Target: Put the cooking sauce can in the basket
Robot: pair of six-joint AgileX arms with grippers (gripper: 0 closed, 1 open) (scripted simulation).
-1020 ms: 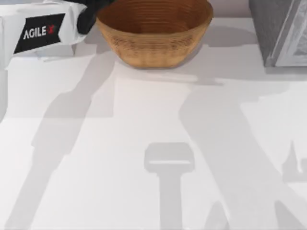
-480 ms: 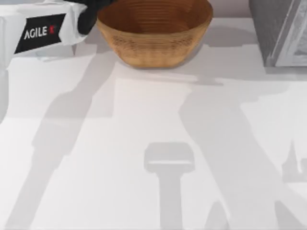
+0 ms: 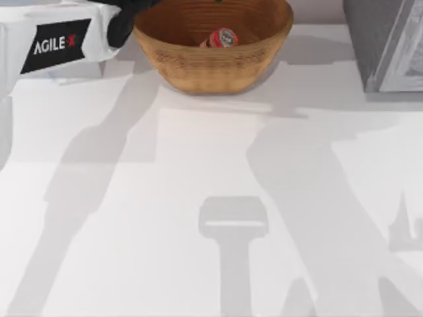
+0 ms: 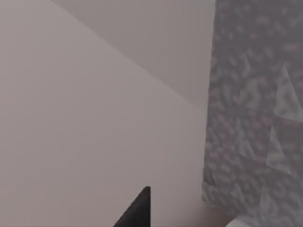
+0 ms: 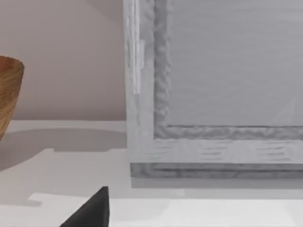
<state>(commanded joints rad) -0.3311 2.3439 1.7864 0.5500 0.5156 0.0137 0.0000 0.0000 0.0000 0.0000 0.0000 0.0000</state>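
Observation:
The cooking sauce can [image 3: 221,37] lies on its side inside the basket [image 3: 198,69], red with its silver top facing up. This tan woven bowl stands at the table's far middle, and its rim [image 5: 9,94] also shows in the right wrist view. My left arm, white with a black AgileX label, is at the far left. Its dark gripper [image 3: 122,23] sits just beside the basket's left rim. A dark tip of the left gripper [image 4: 137,210] shows in the left wrist view. A dark tip of the right gripper [image 5: 90,210] shows above the table.
A large grey box [image 3: 386,43] stands at the far right corner, right of the basket, and looms close in the right wrist view [image 5: 213,94]. A mottled grey panel [image 4: 255,109] faces the left wrist camera. Arm shadows cross the white table [image 3: 198,198].
The can has appeared inside the basket, which looked empty in both earlier frames. The left arm has barely shifted.

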